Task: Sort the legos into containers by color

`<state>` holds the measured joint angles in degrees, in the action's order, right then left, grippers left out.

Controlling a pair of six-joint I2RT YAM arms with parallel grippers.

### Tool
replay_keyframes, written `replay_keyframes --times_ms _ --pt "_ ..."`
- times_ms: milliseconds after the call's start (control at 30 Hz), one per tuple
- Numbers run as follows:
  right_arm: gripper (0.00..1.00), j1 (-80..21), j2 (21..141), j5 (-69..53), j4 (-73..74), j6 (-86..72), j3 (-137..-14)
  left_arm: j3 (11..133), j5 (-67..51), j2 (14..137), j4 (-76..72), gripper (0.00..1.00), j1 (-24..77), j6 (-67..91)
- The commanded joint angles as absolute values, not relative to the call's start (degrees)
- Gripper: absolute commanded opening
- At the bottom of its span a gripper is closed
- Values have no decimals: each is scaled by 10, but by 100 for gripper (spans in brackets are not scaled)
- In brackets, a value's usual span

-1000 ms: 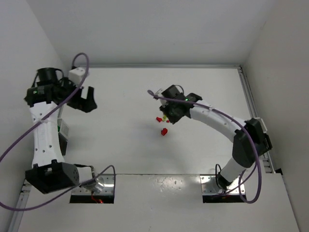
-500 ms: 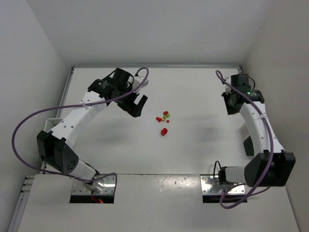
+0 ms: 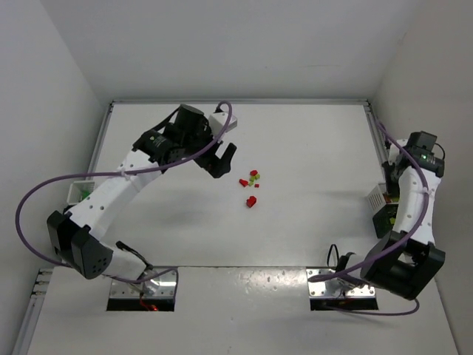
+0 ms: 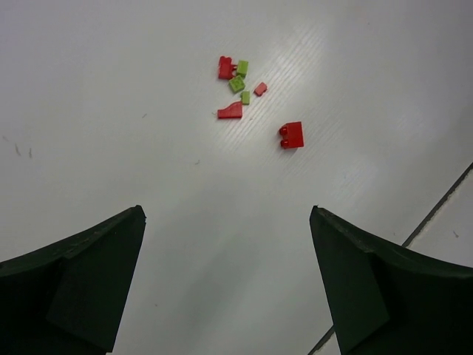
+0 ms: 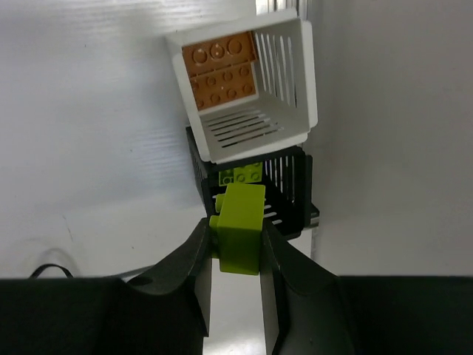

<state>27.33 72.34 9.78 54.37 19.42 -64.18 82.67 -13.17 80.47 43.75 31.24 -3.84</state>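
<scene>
Right wrist view, lower centre: lime brick (image 5: 240,214) is pinched by right gripper (image 5: 236,233); left gripper (image 4: 225,214) is spread.

- Loose legos (image 4: 236,83): 3 red and 3 lime pieces in a tight cluster. 1 larger red brick (image 4: 291,134) lies just beside it.
- Lime brick (image 5: 240,222): clamped between the right gripper (image 5: 238,248) fingers, above the black container (image 5: 292,192), which holds lime bricks.
- White container (image 5: 295,81): touches the black container and holds orange bricks.
</scene>
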Motion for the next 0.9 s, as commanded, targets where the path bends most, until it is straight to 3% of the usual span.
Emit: replay_keyframes --times_ms 0,433,600,667,800,867 --pt "0 307 715 62 548 242 -629 830 -142 813 414 100 335 -55" --pt "0 417 745 -4 525 301 -588 829 -78 862 425 100 361 -30" --pt "30 417 764 -10 525 301 -600 829 -78 867 425 100 367 -30" --pt "33 422 770 -10 525 301 -600 829 -78 873 425 100 367 -30" --pt "49 422 770 -15 519 307 -606 829 -90 890 425 100 367 -24" --pt "50 422 764 -20 519 319 -606 829 -90 896 425 100 367 -24"
